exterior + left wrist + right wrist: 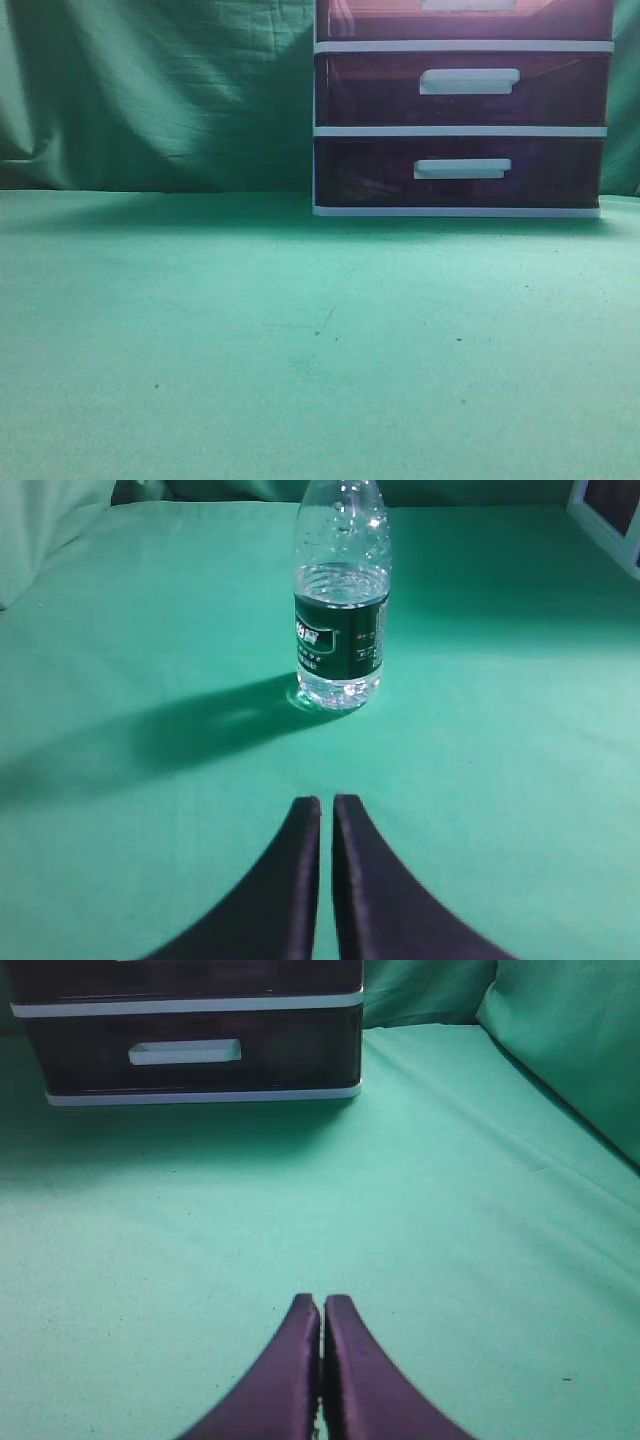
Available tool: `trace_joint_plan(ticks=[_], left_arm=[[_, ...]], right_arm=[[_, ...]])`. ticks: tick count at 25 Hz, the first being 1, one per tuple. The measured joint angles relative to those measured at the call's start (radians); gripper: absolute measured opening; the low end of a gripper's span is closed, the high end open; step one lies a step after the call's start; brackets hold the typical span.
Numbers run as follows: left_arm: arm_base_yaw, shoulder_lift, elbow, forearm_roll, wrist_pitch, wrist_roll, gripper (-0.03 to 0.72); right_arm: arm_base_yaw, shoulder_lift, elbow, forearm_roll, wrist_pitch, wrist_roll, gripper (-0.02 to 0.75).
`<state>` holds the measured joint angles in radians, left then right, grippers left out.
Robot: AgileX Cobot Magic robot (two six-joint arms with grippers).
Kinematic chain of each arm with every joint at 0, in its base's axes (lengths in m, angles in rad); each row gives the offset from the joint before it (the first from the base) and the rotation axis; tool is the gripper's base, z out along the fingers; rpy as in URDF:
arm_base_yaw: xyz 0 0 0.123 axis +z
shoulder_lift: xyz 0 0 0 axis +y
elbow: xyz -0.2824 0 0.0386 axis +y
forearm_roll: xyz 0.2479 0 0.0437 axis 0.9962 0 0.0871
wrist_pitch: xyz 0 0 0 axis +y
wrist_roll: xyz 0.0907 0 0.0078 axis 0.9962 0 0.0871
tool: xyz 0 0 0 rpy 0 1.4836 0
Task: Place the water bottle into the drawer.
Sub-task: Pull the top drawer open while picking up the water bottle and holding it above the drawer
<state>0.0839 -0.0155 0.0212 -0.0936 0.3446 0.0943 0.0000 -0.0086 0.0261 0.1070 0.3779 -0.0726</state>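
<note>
The left gripper hangs low over the green cloth with its dark fingers pressed almost together, only a thin slit between them, and nothing between or against them. Straight ahead of it, farther out on the cloth, the water bottle stands upright, clear plastic with a dark label band and water up to about the label's top; it is apart from the fingertips, with bare cloth between. The right gripper is likewise closed to a hairline gap and empty, pointing toward the white-framed drawer unit at the far left of its view.

In the exterior view the unit sits at the far right of the table, and the drawer, the topmost one, is cut off by the upper edge of the picture; what shows of its front sits flush with the frame, so it looks shut. Neither arm appears there.

The task seems to be at its very start: nothing grasped, drawer unopened. The next move likely calls for spreading the left fingers and advancing to the bottle, while the right arm takes the top handle.
</note>
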Motion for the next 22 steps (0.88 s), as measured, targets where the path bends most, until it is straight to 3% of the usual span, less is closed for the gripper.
trace_joint_plan(ticks=[22], left_arm=[[0.0, 0.0, 0.0, 0.004, 0.0, 0.0, 0.0]], right_arm=[[0.0, 0.0, 0.0, 0.0, 0.0, 0.0, 0.0]])
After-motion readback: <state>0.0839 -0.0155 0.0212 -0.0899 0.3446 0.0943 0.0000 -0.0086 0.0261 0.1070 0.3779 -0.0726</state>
